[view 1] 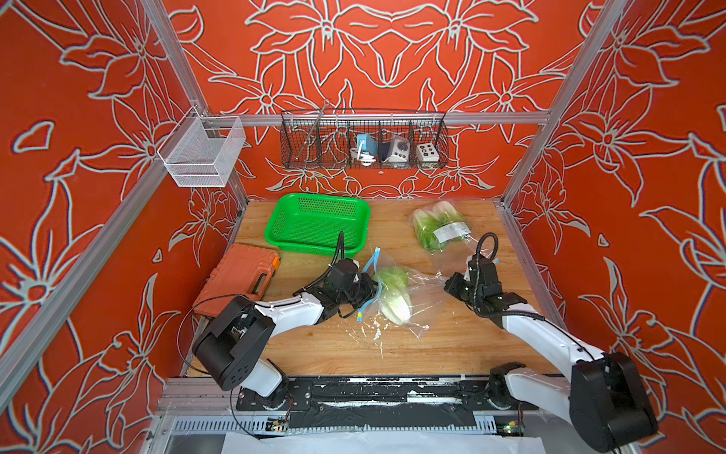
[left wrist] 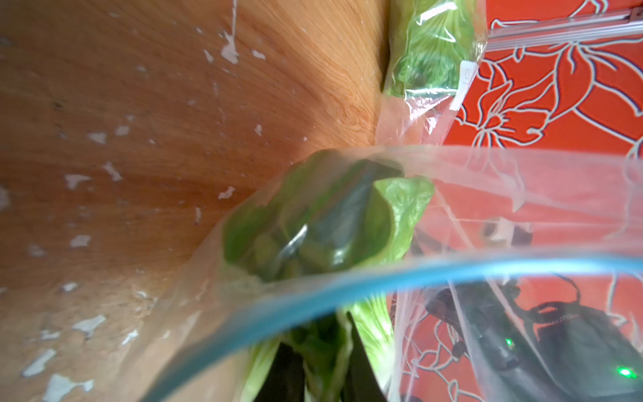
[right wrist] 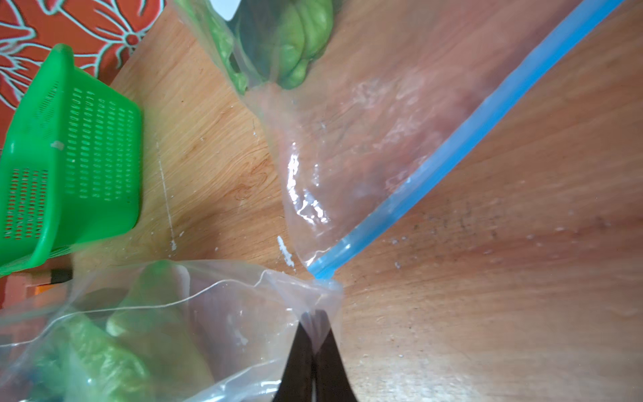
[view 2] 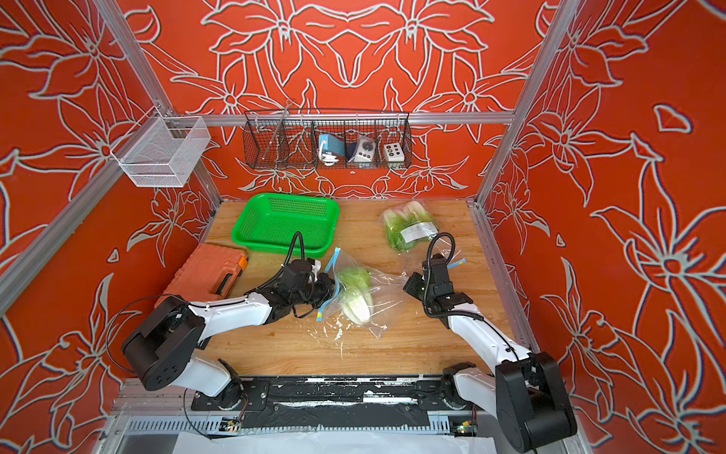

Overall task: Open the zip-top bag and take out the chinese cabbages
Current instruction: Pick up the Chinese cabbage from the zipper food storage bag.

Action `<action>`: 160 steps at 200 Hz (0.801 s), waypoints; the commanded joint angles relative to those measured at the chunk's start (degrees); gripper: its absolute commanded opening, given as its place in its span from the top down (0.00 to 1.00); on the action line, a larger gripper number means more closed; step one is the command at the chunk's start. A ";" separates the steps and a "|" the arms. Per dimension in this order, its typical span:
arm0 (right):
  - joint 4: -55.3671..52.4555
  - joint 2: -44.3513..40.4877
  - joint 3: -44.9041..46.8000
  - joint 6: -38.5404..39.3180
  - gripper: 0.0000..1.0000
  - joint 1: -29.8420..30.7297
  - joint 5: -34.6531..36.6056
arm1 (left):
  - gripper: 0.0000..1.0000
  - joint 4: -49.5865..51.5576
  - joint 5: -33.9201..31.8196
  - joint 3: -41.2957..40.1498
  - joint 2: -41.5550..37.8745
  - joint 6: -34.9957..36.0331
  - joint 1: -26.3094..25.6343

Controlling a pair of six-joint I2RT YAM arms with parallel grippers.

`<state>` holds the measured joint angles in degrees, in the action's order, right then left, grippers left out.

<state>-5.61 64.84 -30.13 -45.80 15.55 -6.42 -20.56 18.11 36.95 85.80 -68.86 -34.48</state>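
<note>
Mid-desk, the zip-top bag point(view 1: 418, 302) lies with its blue-zipped mouth gaping, so taking the contents out looks like the step in hand. A chinese cabbage point(view 1: 393, 296) sits just inside, with its leaves between the left jaws. These stand narrowly apart; I cannot tell whether they grip. The right jaws, pressed together, pinch the bag's opposite end. The next move likely calls for a firm hold, then drawing the head out through the mouth.
</note>
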 commanded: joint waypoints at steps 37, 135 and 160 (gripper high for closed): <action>-3.99 -1.71 -0.34 3.52 1.00 -3.21 9.96 | 0.91 3.49 -1.19 -0.72 -5.87 2.46 1.76; -3.52 0.47 0.34 7.05 1.00 -4.55 12.25 | 1.00 4.51 0.46 -0.54 -18.91 9.78 6.41; -3.84 1.94 0.20 7.47 1.00 -4.54 13.44 | 1.00 -0.04 2.78 -0.91 -21.01 13.59 6.57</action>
<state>-7.33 65.04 -30.13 -39.86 12.97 -2.68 -14.72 19.73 36.21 68.49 -59.99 -29.39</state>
